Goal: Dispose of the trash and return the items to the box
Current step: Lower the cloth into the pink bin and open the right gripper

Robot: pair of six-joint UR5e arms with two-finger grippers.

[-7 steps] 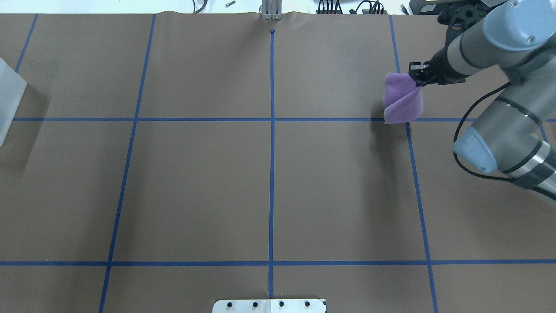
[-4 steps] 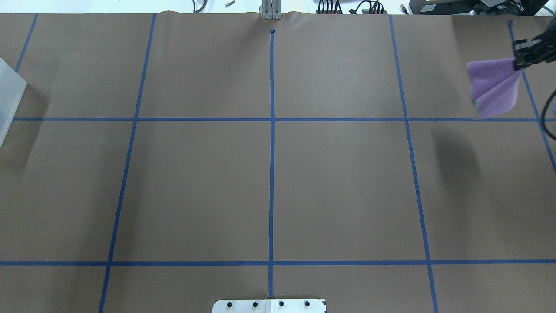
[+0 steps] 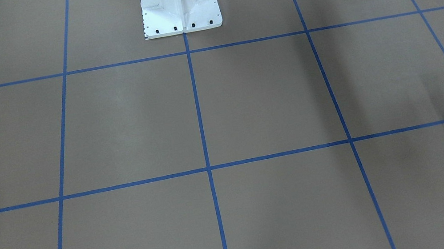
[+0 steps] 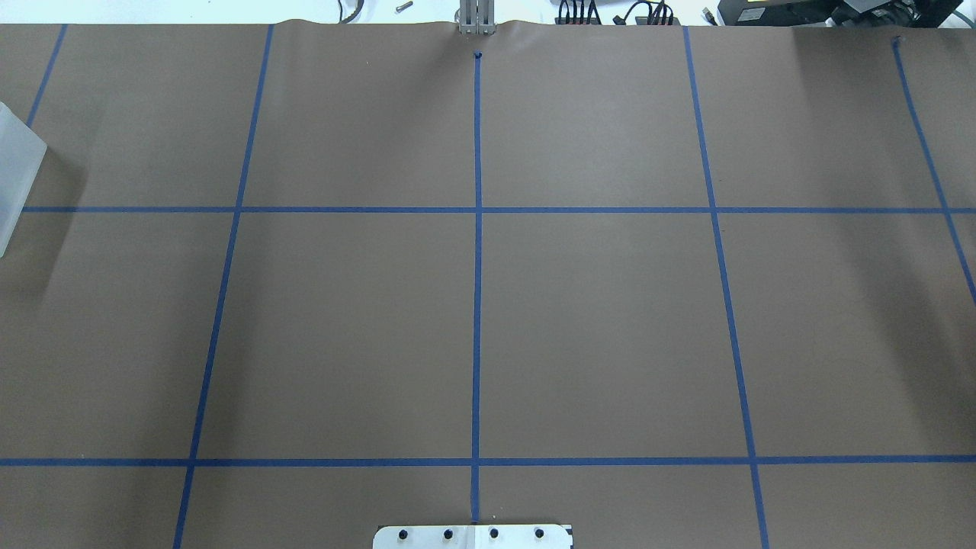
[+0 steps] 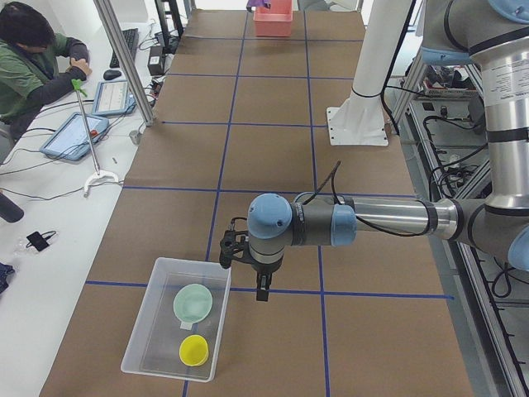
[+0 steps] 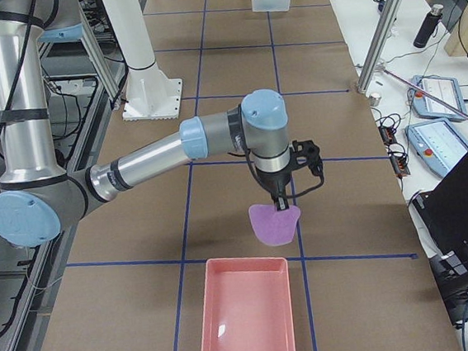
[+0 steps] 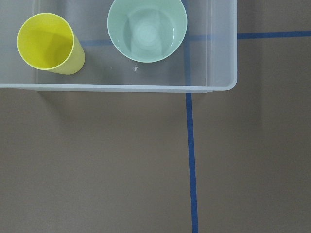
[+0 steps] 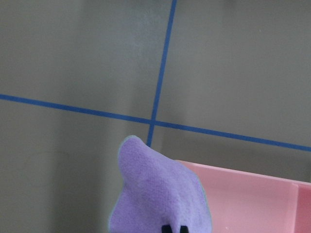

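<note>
1. We see a brown counter [image 4: 610,320] gridded with blue tape.
2. The frosted box [image 5: 139,318] sits on it at the robot's left end.
3. A pink tray [image 6: 247,332] lies at the right end.
4. A purple cloth [image 6: 273,224] hangs off the counter, near the tray's short end, pinched in the clenched right end effector [image 6: 280,202].
5. The mint bowl [image 5: 193,303] stands upright in the box.
6. The yellow cup [image 5: 193,351] stands beside it, apart.
7. The left end effector [image 5: 263,291] hangs just beside the box; we cannot tell whether it is released or clenched.
</note>
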